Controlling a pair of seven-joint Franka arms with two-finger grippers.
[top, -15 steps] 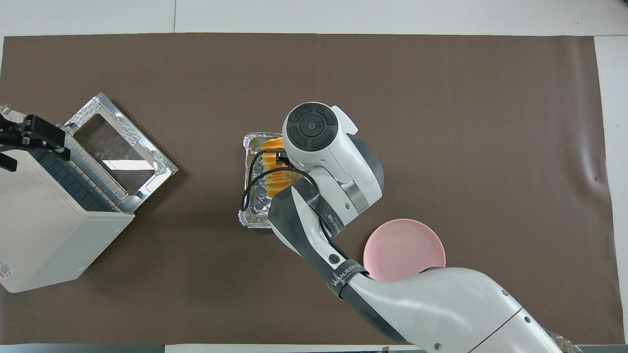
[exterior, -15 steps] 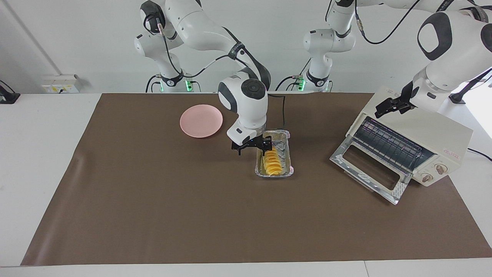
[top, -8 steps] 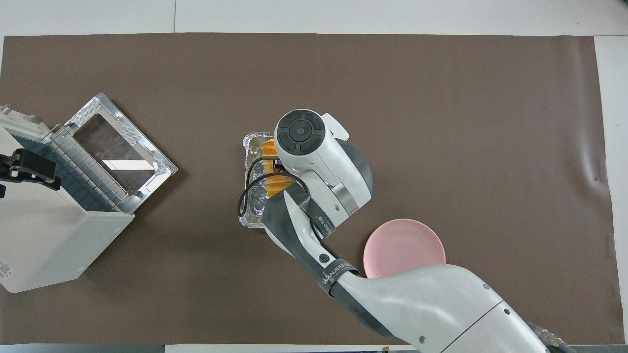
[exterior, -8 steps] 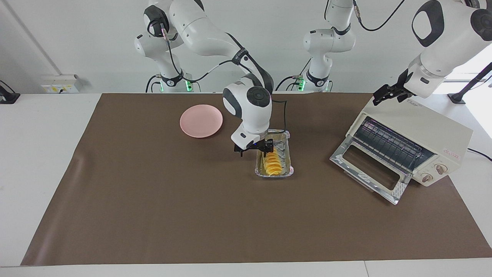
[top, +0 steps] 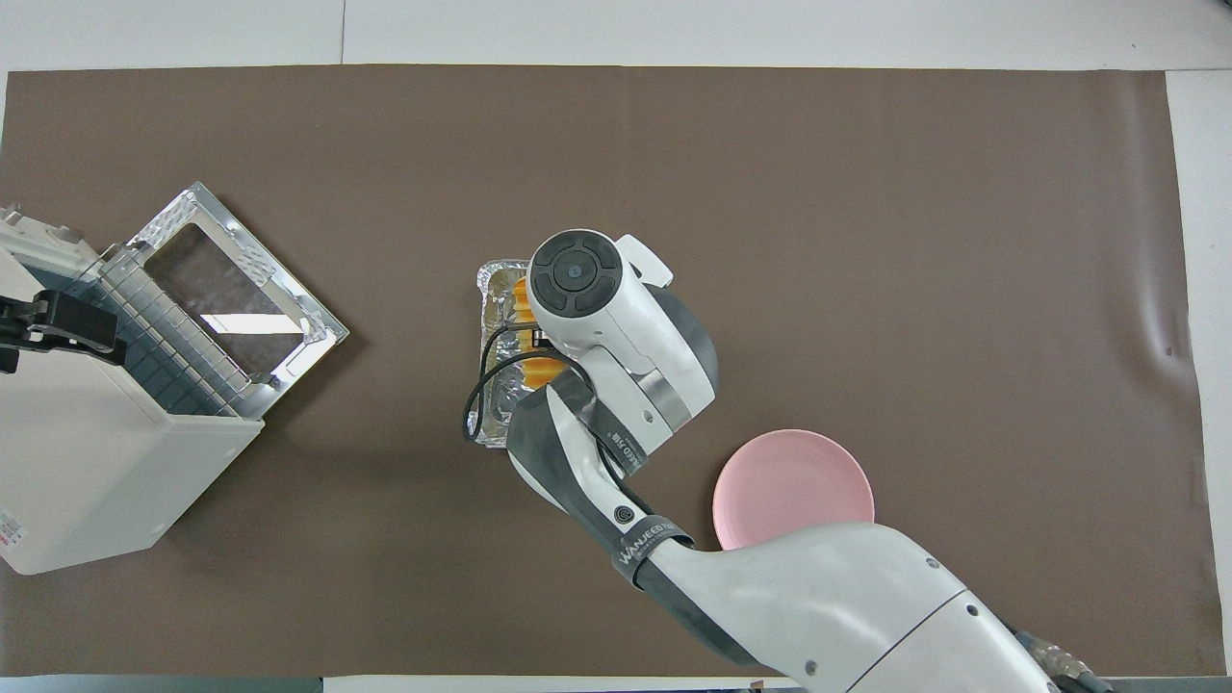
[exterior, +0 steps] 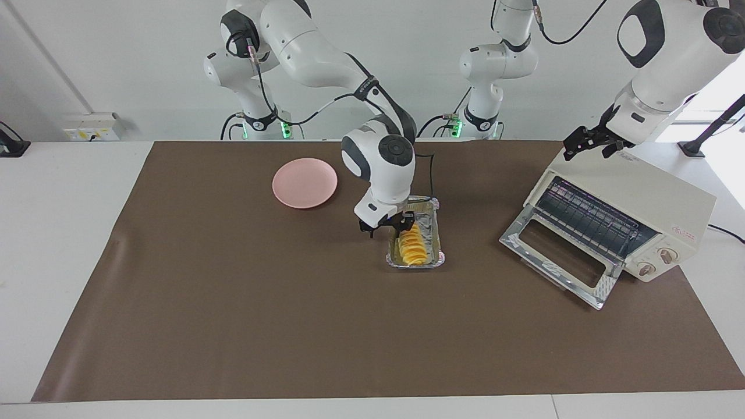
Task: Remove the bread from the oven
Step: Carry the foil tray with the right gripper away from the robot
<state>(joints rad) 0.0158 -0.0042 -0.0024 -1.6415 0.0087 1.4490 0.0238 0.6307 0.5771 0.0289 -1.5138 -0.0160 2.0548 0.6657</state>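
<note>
The bread (exterior: pixel 412 247), a ridged golden-yellow loaf, lies in a crinkled foil tray (exterior: pixel 431 224) on the brown mat, outside the oven. My right gripper (exterior: pixel 389 228) is open and low over the tray's end nearer the robots, one finger at the loaf's end and the other outside the tray. In the overhead view my right wrist hides most of the bread (top: pixel 523 293) and tray (top: pixel 487 285). The cream oven (exterior: pixel 637 192) stands at the left arm's end with its door (exterior: pixel 553 256) folded down and its rack bare. My left gripper (exterior: pixel 585 152) is open above the oven's top edge (top: pixel 58 322).
A round pink plate (exterior: pixel 304 182) lies on the mat nearer the robots than the tray, toward the right arm's end; it also shows in the overhead view (top: pixel 792 486). A black cable runs from the right wrist past the tray. The oven's knobs (exterior: pixel 656 262) face the mat.
My right gripper has shifted sideways onto the tray's near end and sunk a little. My left gripper has moved only a little and is still above the oven's top.
</note>
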